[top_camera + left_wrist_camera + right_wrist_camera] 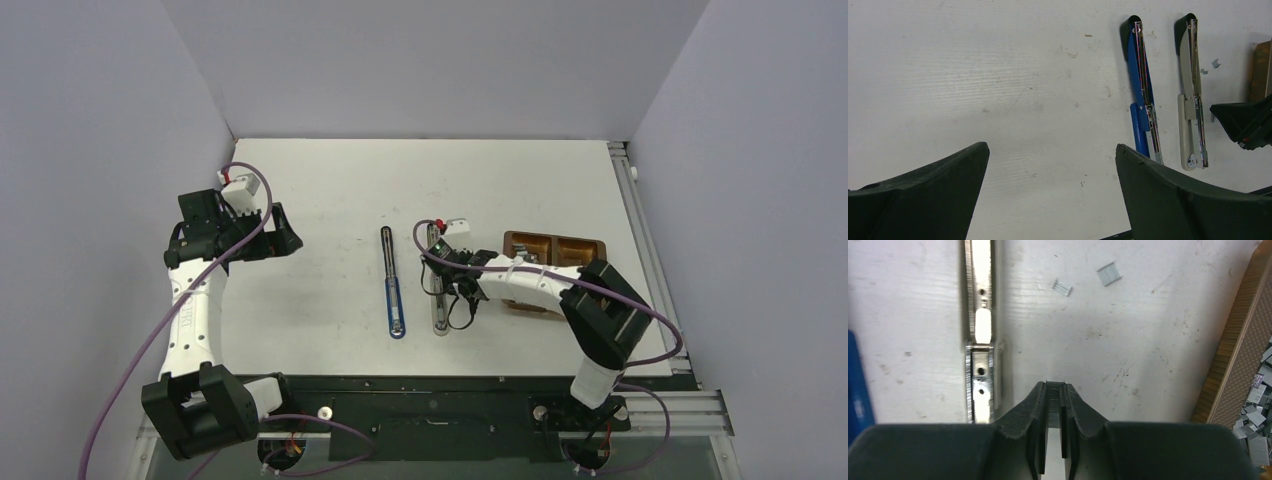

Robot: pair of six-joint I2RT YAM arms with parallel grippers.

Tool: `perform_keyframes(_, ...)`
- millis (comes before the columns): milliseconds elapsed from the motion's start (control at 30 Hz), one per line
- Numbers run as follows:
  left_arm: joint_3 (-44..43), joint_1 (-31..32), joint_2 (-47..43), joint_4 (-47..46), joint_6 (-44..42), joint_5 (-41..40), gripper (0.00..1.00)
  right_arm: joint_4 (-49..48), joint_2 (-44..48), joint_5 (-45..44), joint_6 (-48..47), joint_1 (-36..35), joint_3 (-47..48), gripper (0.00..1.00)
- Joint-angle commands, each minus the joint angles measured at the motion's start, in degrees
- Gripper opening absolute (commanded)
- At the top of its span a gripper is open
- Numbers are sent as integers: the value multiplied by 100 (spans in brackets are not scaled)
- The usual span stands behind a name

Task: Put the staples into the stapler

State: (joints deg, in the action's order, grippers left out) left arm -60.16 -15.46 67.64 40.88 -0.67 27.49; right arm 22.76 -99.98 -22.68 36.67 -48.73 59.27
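Strip [1054,405] clamped in closed right gripper [1054,387] tips. Likely light and stiff yet brittle, apt to snap at glued joints; best held by flat sides, mid-length. Stapler [980,335] channel just left of fingers; loose staples [1255,415] in tray [1233,350] off right. Left gripper [1052,147] spread wide, holding nothing.

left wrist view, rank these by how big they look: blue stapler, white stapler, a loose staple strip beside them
1. blue stapler and white stapler: look alike; the blue one's lower end is hidden
2. loose staple strip: far smallest
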Motion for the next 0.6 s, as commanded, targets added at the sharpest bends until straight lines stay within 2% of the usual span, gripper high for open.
perform_keyframes(0, -277, 3, -75, -69, -12, 38, 96, 232, 590, -530, 213, -317, 455, 9)
perform_keyframes(233, -243, 6, -98, -55, -11, 63, 96, 266, 931, -803, 585, -804, 720, 9)
perform_keyframes(567, -214, -2, -149, -38, 14, 91, 96, 85, 589, -1240, 806, -1481, 1132, 9)
